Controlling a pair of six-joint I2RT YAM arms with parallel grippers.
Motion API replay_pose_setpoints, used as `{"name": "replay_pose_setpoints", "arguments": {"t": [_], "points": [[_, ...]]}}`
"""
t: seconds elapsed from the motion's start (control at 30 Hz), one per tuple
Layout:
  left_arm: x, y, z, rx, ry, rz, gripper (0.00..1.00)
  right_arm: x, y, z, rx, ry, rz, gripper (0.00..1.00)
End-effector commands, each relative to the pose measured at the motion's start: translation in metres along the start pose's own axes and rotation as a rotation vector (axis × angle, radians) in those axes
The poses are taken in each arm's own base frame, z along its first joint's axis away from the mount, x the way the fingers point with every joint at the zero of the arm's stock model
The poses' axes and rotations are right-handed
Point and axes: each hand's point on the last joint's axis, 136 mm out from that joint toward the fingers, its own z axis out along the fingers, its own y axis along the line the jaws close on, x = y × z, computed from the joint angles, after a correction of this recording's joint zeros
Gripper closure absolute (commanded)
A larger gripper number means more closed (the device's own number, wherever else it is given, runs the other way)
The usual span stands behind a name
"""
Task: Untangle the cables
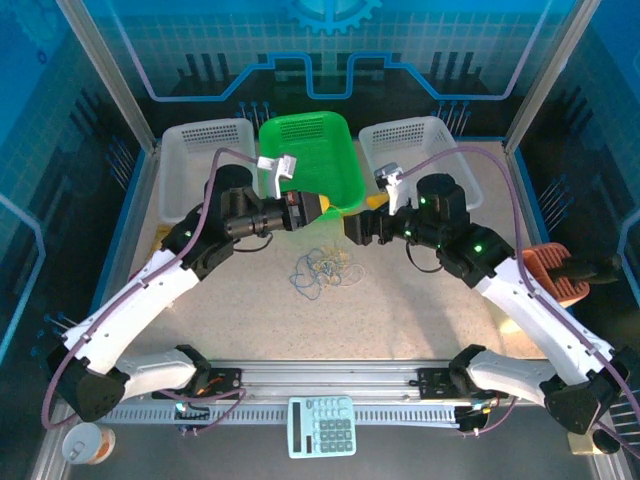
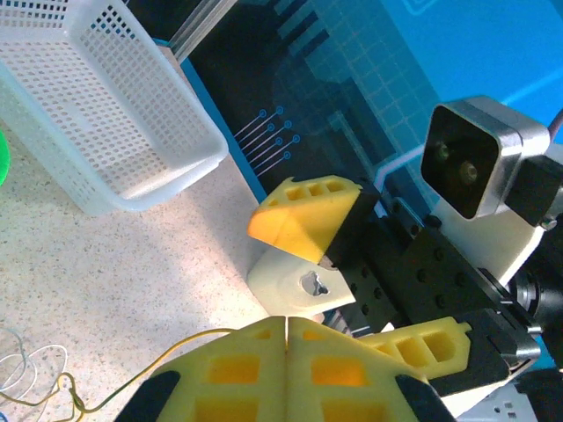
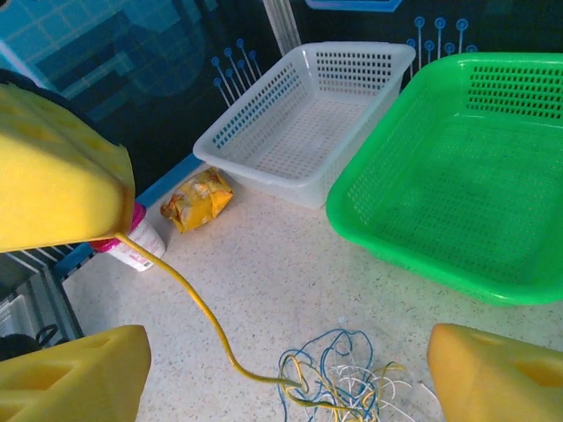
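The cables (image 1: 322, 268) lie in a small tangle of blue, whitish and yellow loops on the table between the arms, also at the bottom of the right wrist view (image 3: 352, 382). One yellow cable (image 3: 189, 294) rises slack from the tangle to my left gripper (image 1: 328, 206), which is shut on it. In the left wrist view the left gripper's (image 2: 287, 323) foam fingers meet, with the yellow cable (image 2: 149, 360) trailing off to the left. My right gripper (image 1: 358, 222) faces it closely with its fingers spread wide; the right gripper (image 3: 288, 352) stands open above the tangle with nothing in it.
A green basket (image 1: 310, 150) sits at the back centre between two white baskets (image 1: 205, 160) (image 1: 420, 150). A yellow snack packet (image 3: 198, 198) and a pink-capped bottle (image 3: 136, 246) lie at the far left. An orange brush-like object (image 1: 548, 272) is at right, a calculator (image 1: 322, 425) at front.
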Motion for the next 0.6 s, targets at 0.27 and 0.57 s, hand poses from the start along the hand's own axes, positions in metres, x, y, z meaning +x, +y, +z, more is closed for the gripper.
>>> {"name": "replay_pose_setpoints", "arguments": {"t": [0.27, 0.57], "points": [[-0.008, -0.024, -0.002, 0.058, 0.047, 0.050, 1.00, -0.012, 0.010, 0.019, -0.085, 0.009, -0.025, 0.42], [-0.018, -0.022, -0.006, 0.023, -0.004, 0.032, 0.86, -0.043, 0.013, 0.007, -0.062, -0.071, -0.022, 1.00]]}}
